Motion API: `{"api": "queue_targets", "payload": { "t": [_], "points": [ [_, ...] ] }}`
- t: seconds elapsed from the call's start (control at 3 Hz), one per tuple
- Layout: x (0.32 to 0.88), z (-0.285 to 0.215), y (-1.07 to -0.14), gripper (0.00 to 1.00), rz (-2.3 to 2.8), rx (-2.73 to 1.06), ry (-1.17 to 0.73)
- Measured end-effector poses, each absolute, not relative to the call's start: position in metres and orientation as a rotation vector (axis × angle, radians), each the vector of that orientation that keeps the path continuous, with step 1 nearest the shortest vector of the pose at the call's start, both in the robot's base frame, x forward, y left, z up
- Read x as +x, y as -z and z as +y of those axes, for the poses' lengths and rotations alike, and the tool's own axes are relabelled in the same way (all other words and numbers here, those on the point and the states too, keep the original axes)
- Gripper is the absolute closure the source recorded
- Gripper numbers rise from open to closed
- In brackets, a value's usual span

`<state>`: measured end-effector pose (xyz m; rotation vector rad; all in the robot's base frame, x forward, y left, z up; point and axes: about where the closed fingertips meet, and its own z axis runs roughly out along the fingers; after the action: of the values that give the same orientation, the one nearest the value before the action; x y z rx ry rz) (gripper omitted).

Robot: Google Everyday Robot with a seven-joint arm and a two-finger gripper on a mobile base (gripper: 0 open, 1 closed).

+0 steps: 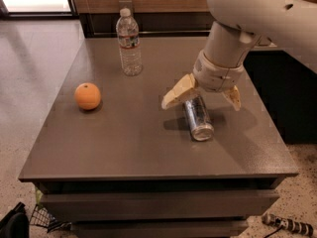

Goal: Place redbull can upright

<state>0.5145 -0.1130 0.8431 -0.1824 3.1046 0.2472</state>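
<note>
The redbull can (198, 118) lies on its side on the grey table (124, 143), right of centre, its shiny end facing the front edge. My gripper (202, 99) hangs just over the can's far end. Its two cream fingers (177, 92) are spread wide apart, one on each side of the can, not closed on it. The white arm comes down from the upper right.
An orange (87, 96) sits at the left of the table. A clear water bottle (129, 42) with a white cap stands upright at the back. The table's right edge is close to the can. A dark cabinet stands at the right.
</note>
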Motion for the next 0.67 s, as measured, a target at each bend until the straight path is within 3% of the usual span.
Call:
{"api": "queue_targets", "payload": {
  "t": [0.67],
  "points": [
    [0.5138, -0.0967, -0.8452, 0.00, 3.053, -0.212, -0.214]
  ]
}}
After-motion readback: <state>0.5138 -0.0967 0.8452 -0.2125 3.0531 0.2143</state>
